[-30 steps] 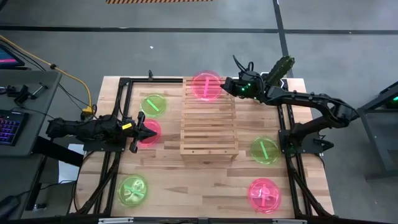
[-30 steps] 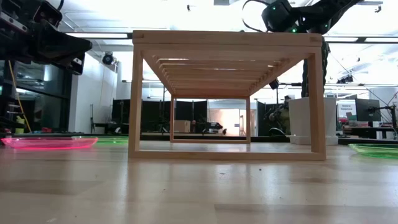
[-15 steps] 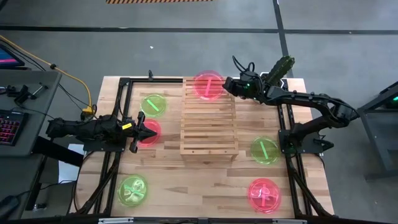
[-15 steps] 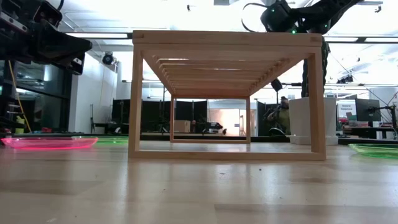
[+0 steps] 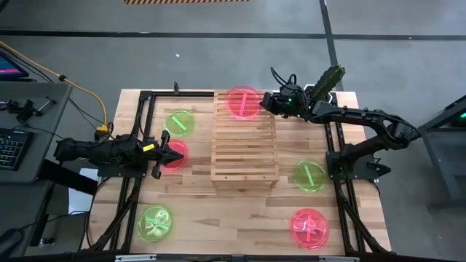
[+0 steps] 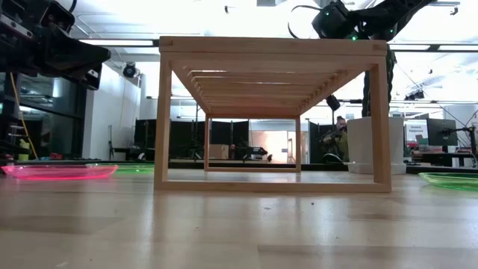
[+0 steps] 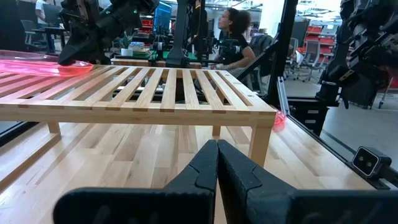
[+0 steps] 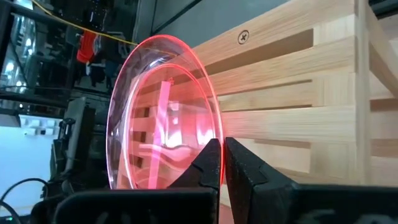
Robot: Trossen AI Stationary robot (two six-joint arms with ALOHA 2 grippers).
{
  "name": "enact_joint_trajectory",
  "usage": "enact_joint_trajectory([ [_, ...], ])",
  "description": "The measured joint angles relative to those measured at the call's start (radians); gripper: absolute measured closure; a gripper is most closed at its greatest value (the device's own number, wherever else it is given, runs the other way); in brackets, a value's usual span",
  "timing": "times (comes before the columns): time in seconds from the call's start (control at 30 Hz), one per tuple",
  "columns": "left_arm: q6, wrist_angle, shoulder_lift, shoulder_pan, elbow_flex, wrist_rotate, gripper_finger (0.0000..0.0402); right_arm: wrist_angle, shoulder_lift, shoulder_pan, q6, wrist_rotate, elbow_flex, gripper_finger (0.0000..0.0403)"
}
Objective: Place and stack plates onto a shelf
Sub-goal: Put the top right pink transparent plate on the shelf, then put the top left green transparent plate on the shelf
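Pink plate [image 5: 242,102] is clamped at its rim by right gripper [image 5: 268,102], over shelf [image 5: 245,149] far end; should lower flat, then release. Left gripper [image 5: 178,155] fingers together, idle.

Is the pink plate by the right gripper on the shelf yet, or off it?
On it. The pink plate lies on the shelf slats at the far end, its rim pinched by the right gripper.

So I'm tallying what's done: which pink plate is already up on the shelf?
The pink plate at the shelf's far end, gripped by the right gripper; the other two lie on the tabletop.
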Motion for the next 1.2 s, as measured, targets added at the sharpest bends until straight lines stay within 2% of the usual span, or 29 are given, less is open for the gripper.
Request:
enact_joint_trajectory([
  [0.23,0.000,0.000,0.000,0.000,0.000,0.000,0.0401,0.000,0.000,0.000,-0.005,-0.014,0.000,0.0388],
  [0.6,0.000,0.000,0.000,0.000,0.000,0.000,0.0401,-0.004,-0.037,-0.010,-0.041,-0.004,0.000,0.0298],
  [0.73,0.000,0.000,0.000,0.000,0.000,0.000,0.0401,-0.071,-0.120,-0.049,-0.096,-0.005,0.000,0.0283],
  [1.0,0.000,0.000,0.000,0.000,0.000,0.000,0.0401,-0.406,-0.389,-0.090,-0.280,-0.016,0.000,0.0281],
  [1.2,0.000,0.000,0.000,0.000,0.000,0.000,0.0401,-0.486,-0.547,0.000,-0.391,-0.190,0.000,0.0281],
])
